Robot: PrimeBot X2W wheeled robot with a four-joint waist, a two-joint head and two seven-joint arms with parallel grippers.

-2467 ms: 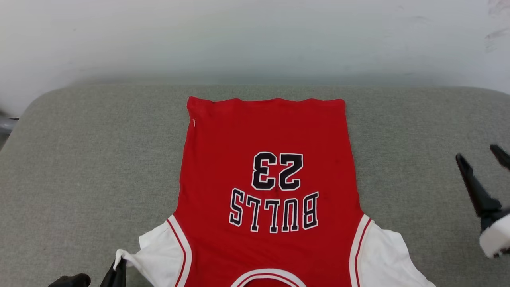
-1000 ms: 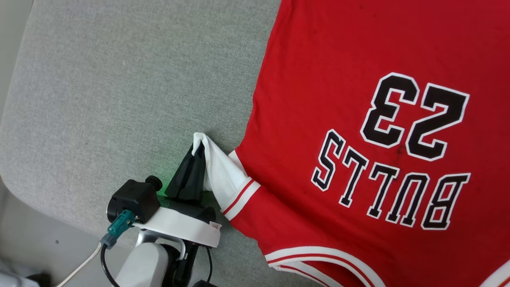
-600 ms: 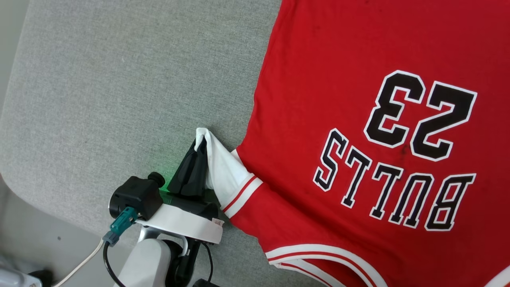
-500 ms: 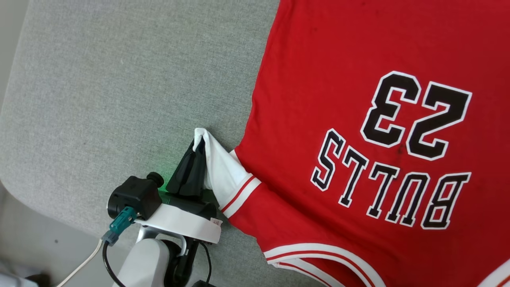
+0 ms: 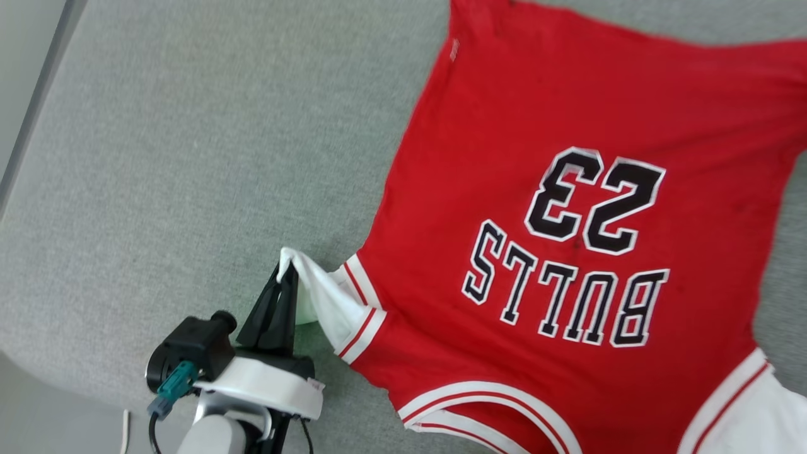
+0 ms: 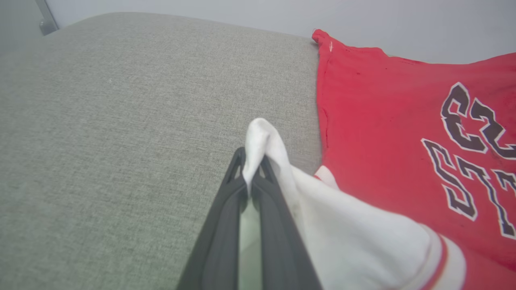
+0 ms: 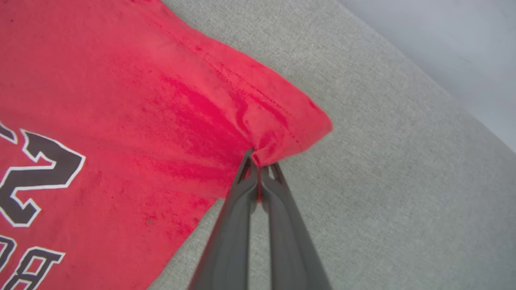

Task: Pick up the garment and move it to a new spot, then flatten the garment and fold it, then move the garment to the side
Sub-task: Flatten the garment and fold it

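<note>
At the lower left of the head view, the left hand (image 5: 288,270) is clamped on the tip of the white sleeve panel (image 5: 325,306) of the garment (image 5: 504,157), its two dark fingers pressed together with the cloth bunched between them. Across the right half of that frame the red jersey lies spread on the grey fabric surface (image 5: 157,157), its number and lettering upside down. Near the centre of the right wrist view, the right hand (image 7: 261,161) is closed on a red hem corner (image 7: 298,125), and the fabric puckers at the pinch.
</note>
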